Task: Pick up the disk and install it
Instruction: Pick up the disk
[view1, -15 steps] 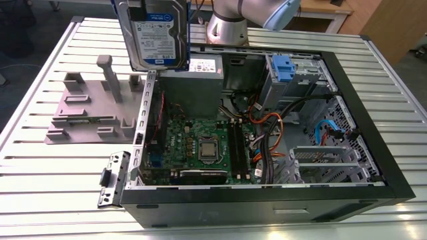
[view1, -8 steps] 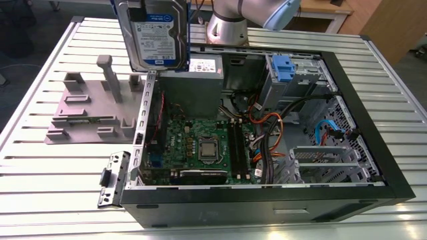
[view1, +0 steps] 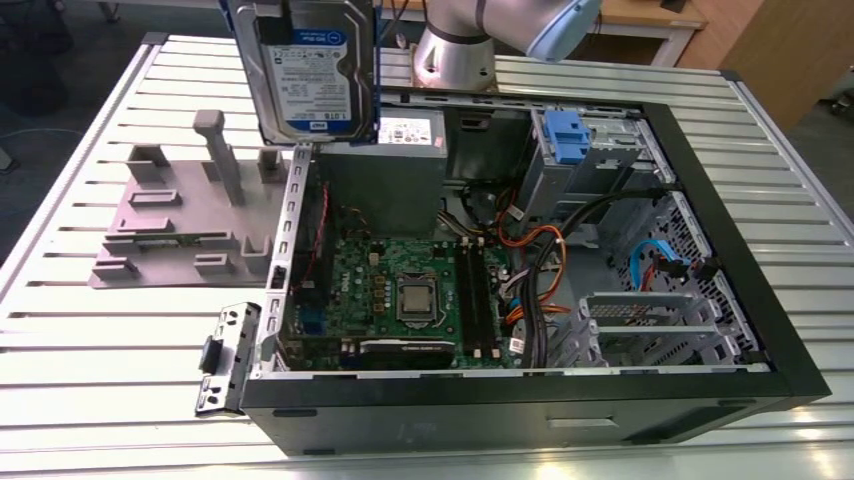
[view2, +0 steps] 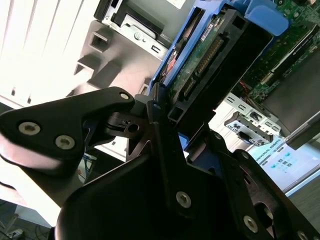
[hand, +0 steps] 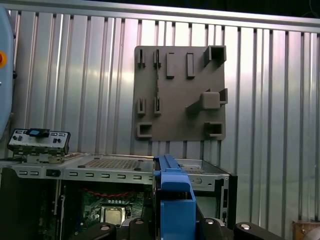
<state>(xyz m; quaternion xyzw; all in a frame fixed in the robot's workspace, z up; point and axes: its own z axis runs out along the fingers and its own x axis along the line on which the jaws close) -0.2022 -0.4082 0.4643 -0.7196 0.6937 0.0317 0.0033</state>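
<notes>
The disk (view1: 314, 75) hangs upright in the air over the back left corner of the open computer case (view1: 534, 400), its white-and-blue label facing the exterior view. A blue bracket runs round its edges. In the second wrist view my gripper (view2: 165, 125) is shut on the disk (view2: 200, 65), black fingers (view2: 100, 112) on either side and its connector edge and circuit board showing. The first wrist view looks down past the disk's blue bracket (hand: 172, 197) at the case and table below.
A grey plastic stand (view1: 174, 220) with upright posts lies on the slatted metal table (view1: 80, 330) on the exterior view's left of the case. Inside the case are the motherboard (view1: 400, 290), a grey box with a white sticker (view1: 407, 130), a blue caddy (view1: 567, 135) and cables. A loose bracket (view1: 227, 355) lies by the case's front left corner.
</notes>
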